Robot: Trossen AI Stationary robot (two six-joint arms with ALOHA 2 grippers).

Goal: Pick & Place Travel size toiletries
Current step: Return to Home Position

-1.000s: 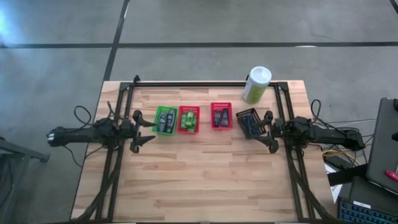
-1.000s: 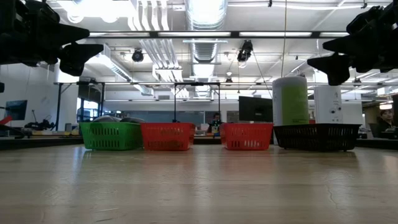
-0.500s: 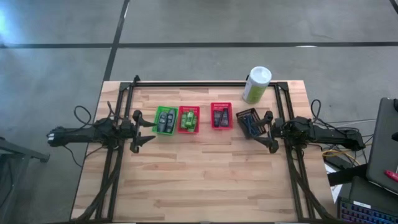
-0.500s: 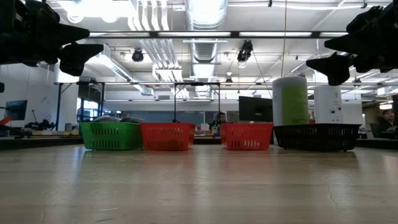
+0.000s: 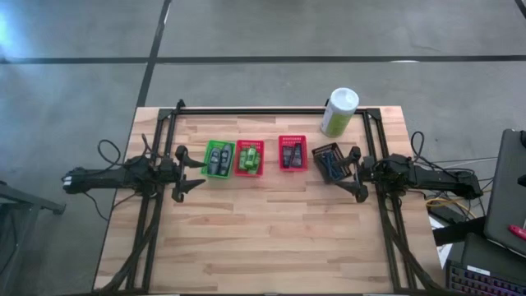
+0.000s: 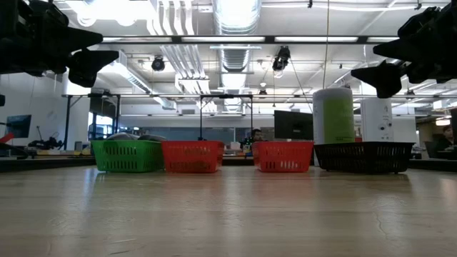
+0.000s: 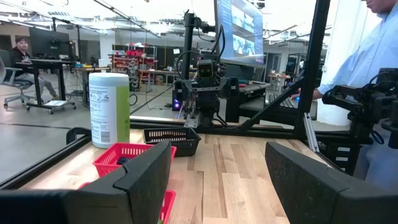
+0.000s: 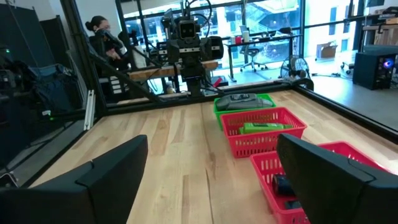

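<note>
Both arms sit at the desk [image 5: 271, 238] edges. Left end effector [image 5: 190, 170] and right end effector [image 5: 356, 173] are spread wide, nothing in either. Travel size toiletries [image 5: 251, 156] all lie in the four baskets, none loose on the desk. Right end effector hangs just beside the black basket [image 6: 363, 157], left one near the green basket [image 6: 128, 156]. A sideways swing on retract would pass clear above the rims.
</note>
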